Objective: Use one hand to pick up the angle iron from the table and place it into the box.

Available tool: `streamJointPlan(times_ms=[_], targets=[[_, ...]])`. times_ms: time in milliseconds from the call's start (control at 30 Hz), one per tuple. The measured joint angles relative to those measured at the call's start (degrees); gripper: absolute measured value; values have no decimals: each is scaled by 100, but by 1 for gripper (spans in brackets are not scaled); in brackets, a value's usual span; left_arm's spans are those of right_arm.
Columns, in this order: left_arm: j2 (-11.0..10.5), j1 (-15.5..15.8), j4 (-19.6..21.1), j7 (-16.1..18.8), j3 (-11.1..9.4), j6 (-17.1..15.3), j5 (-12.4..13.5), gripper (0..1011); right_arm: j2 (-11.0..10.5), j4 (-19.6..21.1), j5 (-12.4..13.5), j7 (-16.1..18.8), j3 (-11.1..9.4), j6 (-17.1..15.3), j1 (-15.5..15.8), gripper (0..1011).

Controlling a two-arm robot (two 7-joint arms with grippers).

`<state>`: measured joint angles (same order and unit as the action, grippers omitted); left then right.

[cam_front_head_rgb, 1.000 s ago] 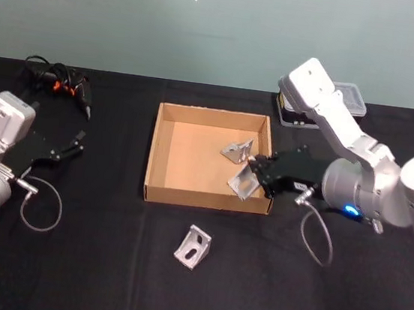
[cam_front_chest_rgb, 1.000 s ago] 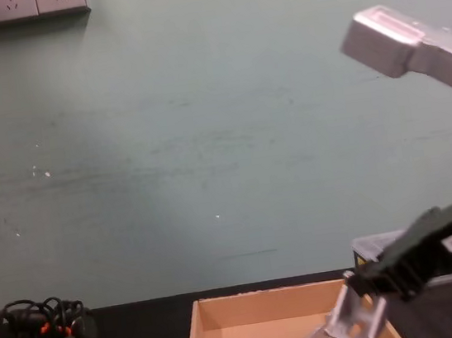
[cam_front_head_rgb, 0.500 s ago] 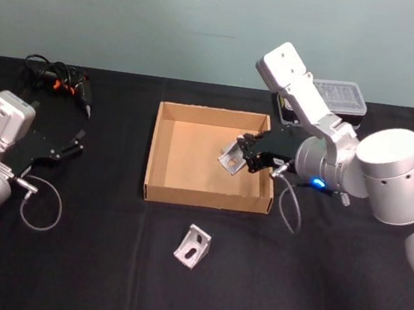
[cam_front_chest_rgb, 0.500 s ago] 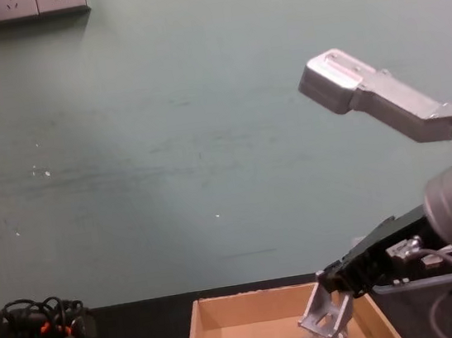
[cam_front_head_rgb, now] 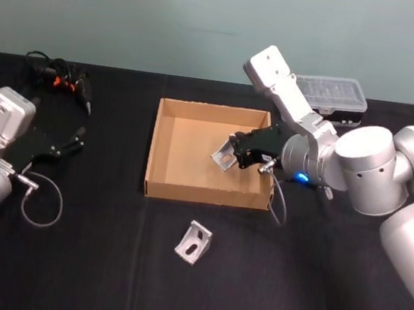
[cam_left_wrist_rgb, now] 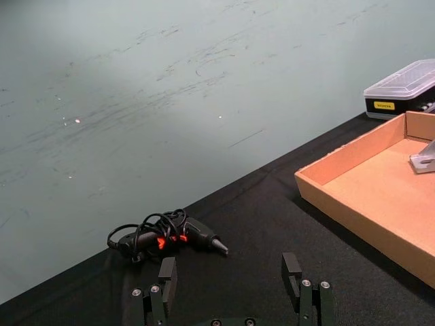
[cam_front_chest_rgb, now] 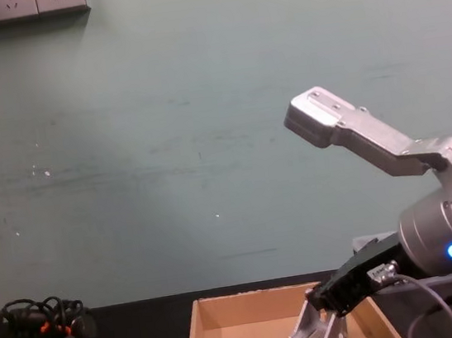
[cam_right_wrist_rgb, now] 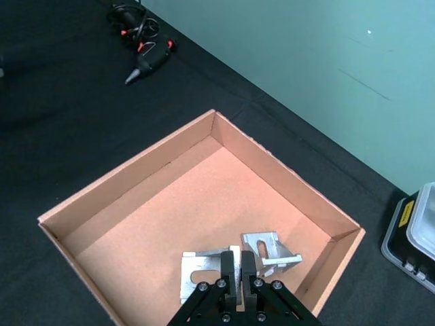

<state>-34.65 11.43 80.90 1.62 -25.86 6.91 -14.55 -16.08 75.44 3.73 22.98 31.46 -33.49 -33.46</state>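
The right gripper (cam_front_head_rgb: 239,152) is clenched on 1 angle iron (cam_front_head_rgb: 223,158) inside the box (cam_front_head_rgb: 202,195), near its right wall, beside a 2nd bracket (cam_right_wrist_rgb: 270,250) lying there. A 3rd bracket (cam_front_head_rgb: 193,242) lies on the table (cam_front_head_rgb: 103,263) before the box; the left gripper (cam_front_head_rgb: 72,142), fingers spread, rests at left.

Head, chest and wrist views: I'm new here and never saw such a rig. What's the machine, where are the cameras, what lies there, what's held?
It is a two-armed robot with cameras on its head, chest and wrists. On the black table lie a tan cardboard box, a clear-lidded plastic case, a black corded tool and a loose silver angle iron. The right gripper holds a second angle iron inside the box, beside a third angle iron. The left gripper idles open, far left.
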Motion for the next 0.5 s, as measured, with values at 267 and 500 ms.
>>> streamJointPlan(times_ms=[267,500], targets=[[0,0,0,0,0,0,0,1011,109,-258,-62,111,-34,127,-66,56],[0,0,0,0,0,0,0,1011,157,-390,-93,206,-57,183,-95,56]])
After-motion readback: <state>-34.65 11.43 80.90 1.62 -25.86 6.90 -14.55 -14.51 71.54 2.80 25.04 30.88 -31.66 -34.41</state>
